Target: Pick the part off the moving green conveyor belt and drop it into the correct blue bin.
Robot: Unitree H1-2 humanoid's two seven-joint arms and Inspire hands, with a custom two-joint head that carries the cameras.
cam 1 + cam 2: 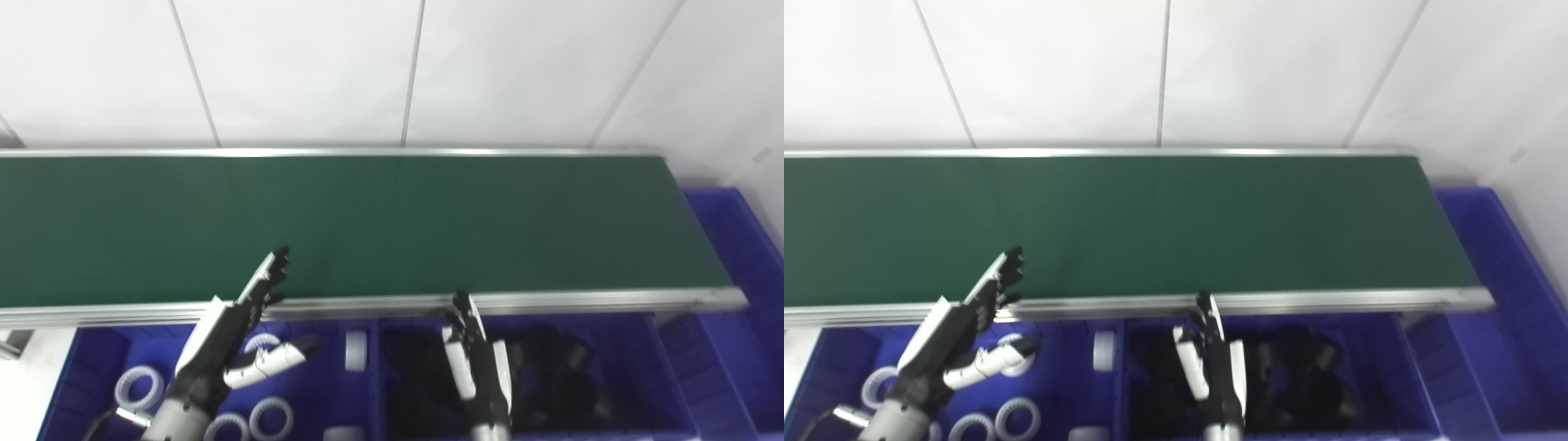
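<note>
The green conveyor belt [367,220] runs across the view and carries no part. My left hand [236,334] is open and empty, its fingers reaching over the belt's near rail, above the left blue bin [92,361] that holds several white rings [139,387]. My right hand [474,361] is open and empty, held upright just below the rail, over the middle blue bin [643,361] that holds black parts [557,367].
A third blue bin [735,245] stands at the belt's right end. The belt's metal rail [551,300] runs between the hands and the belt. White wall panels stand behind the belt.
</note>
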